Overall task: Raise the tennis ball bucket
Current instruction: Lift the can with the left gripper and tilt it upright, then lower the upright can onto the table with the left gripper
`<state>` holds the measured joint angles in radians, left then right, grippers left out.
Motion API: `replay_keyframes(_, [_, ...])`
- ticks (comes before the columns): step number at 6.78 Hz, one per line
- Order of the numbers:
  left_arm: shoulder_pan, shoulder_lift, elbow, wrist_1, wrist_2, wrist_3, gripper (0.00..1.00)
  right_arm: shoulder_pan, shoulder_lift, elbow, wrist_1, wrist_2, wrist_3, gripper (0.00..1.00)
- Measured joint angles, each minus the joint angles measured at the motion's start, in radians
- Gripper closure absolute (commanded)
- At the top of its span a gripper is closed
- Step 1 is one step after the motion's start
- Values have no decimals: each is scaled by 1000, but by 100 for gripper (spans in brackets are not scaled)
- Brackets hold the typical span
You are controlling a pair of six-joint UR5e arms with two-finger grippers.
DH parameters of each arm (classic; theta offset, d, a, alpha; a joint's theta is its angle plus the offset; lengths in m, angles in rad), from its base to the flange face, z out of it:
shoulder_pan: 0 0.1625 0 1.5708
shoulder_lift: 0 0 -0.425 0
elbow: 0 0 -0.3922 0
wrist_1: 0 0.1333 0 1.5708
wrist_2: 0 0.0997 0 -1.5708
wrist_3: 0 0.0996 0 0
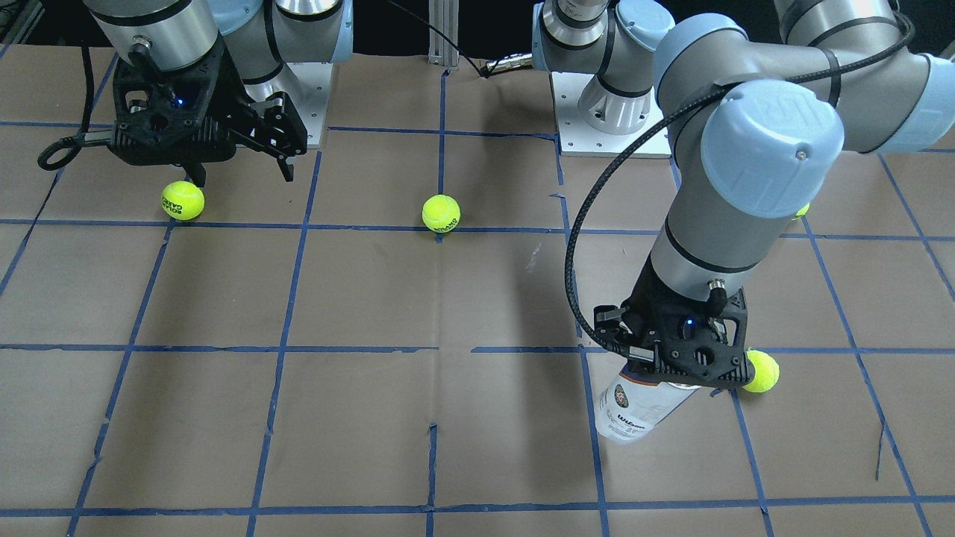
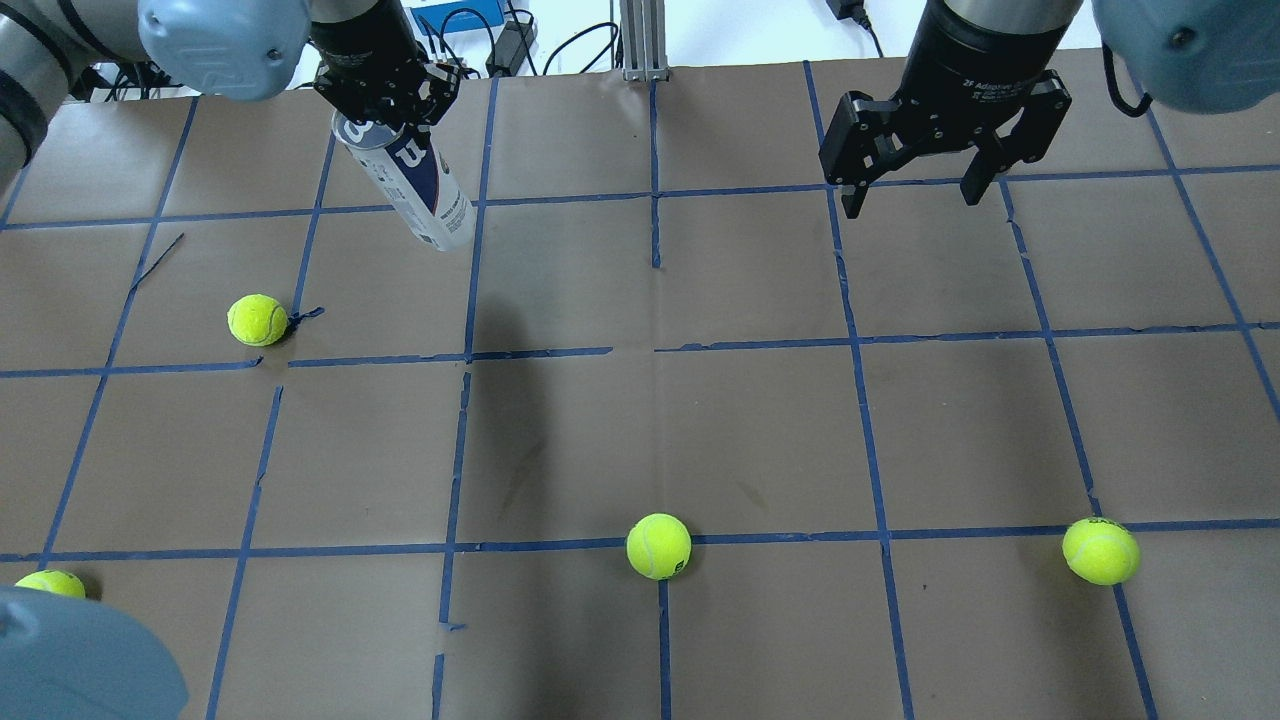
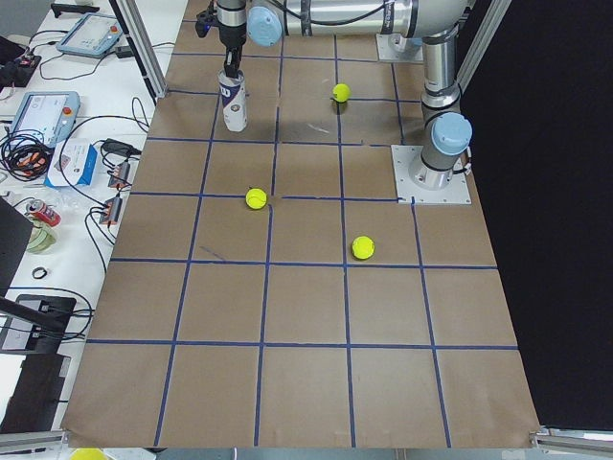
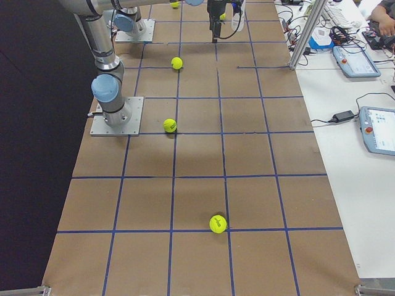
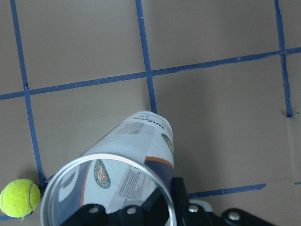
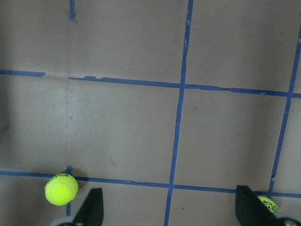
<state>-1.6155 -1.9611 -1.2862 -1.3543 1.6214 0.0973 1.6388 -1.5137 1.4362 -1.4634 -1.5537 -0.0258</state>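
The tennis ball bucket (image 2: 418,185) is a clear can with a white and navy label. It hangs tilted from its open top at the far left of the table. My left gripper (image 2: 385,108) is shut on its rim. The can also shows under that gripper in the front view (image 1: 633,410) and in the left wrist view (image 5: 136,155), where the fingers (image 5: 176,193) clamp the metal rim. I cannot tell whether its base touches the paper. My right gripper (image 2: 910,195) is open and empty, hovering over the far right of the table.
Loose tennis balls lie on the brown paper with blue tape lines: one near the can (image 2: 258,320), one at the front middle (image 2: 658,546), one at the front right (image 2: 1100,550) and one at the front left (image 2: 50,583). Cables and devices lie past the far edge.
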Motion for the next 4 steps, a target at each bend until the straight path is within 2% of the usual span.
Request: replay_keyframes(4, [36, -33, -13, 11, 6, 49, 100, 0, 4, 12, -30, 4, -3, 0])
